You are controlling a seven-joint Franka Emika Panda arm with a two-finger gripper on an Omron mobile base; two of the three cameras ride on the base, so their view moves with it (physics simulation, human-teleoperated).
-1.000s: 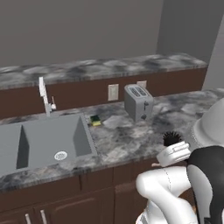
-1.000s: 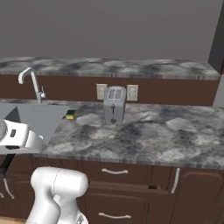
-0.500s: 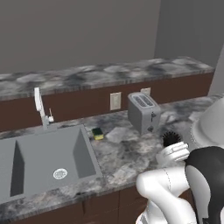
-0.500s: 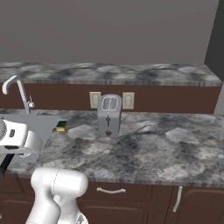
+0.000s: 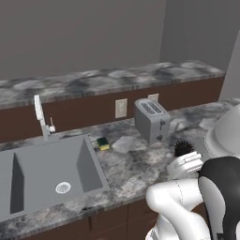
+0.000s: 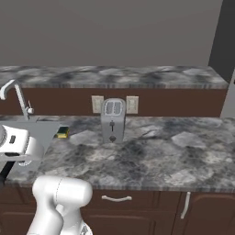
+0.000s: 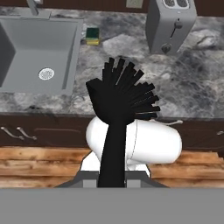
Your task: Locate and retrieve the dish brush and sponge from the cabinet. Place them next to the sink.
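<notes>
With the jaws clamped on the brush (image 7: 122,94), the arm should carry it level to the counter (image 5: 140,166) just beside the sink (image 5: 44,171), near the sponge (image 5: 103,143).

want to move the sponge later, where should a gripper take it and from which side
Grip the sponge across its two long side faces, coming straight down from above. It lies flat on the counter beside the sink, with the toaster standing well clear, so a top approach looks unobstructed.
</notes>
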